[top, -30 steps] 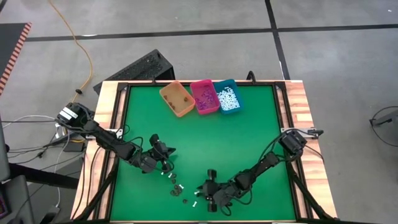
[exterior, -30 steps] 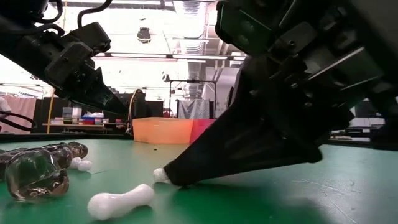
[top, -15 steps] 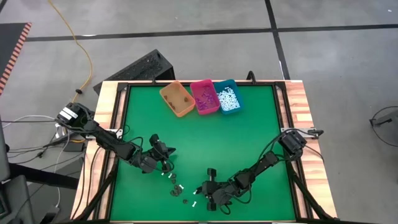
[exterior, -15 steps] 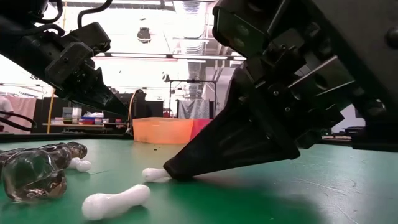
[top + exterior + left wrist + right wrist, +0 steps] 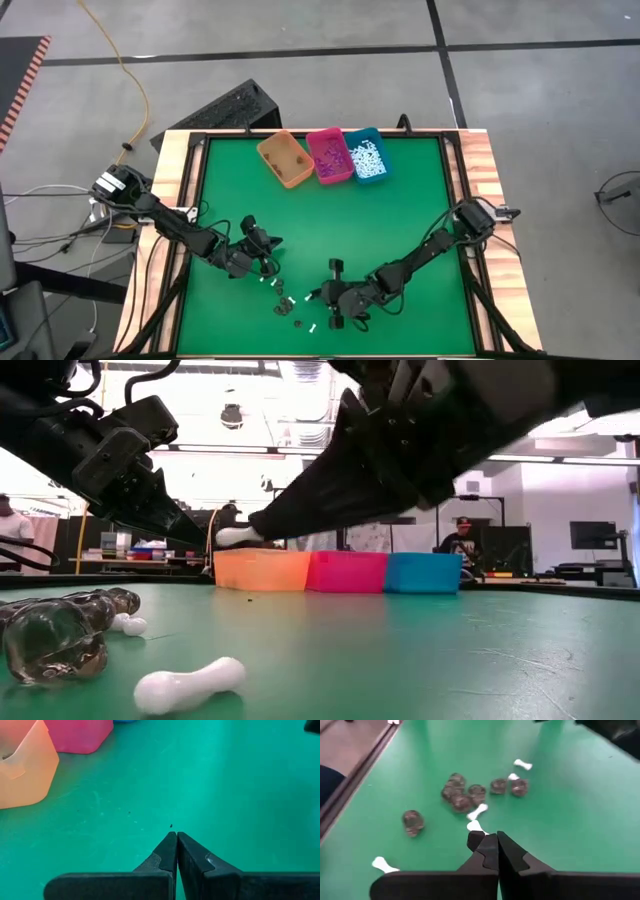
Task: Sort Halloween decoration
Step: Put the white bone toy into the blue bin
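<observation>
The right gripper (image 5: 240,536) hangs above the table (image 5: 400,220), jaws closed on a white bone (image 5: 232,536). The left gripper (image 5: 176,836) hovers with jaws closed, empty.

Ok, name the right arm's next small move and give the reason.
Probably carry on toward the teal bin. The right gripper is shut on a white bone piece and is lifted off the table, and the teal bin already holds white pieces. The left gripper waits shut and empty.
</observation>
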You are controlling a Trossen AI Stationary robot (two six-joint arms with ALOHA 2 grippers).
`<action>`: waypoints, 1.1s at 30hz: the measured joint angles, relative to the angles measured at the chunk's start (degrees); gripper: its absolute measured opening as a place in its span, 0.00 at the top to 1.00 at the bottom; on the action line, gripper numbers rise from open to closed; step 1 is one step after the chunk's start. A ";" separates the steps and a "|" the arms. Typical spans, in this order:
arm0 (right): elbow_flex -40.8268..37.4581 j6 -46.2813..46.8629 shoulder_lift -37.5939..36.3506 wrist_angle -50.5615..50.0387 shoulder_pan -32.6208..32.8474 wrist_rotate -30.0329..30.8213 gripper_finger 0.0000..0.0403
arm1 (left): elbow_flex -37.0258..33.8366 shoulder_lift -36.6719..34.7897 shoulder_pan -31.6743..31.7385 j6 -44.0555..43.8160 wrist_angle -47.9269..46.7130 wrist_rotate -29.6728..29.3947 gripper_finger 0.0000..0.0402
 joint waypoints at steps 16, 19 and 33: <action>-7.49 -4.42 -21.88 -28.48 -12.72 9.73 0.95 | 0.00 0.00 0.00 0.03 -0.13 0.44 1.00; -11.95 -5.02 -29.56 -30.93 -18.01 12.44 0.95 | 0.00 0.00 0.00 0.04 -0.26 0.44 1.00; -18.23 -10.97 -40.82 -31.11 -51.35 -0.18 0.83 | 0.00 0.00 0.00 0.06 -1.54 0.20 1.00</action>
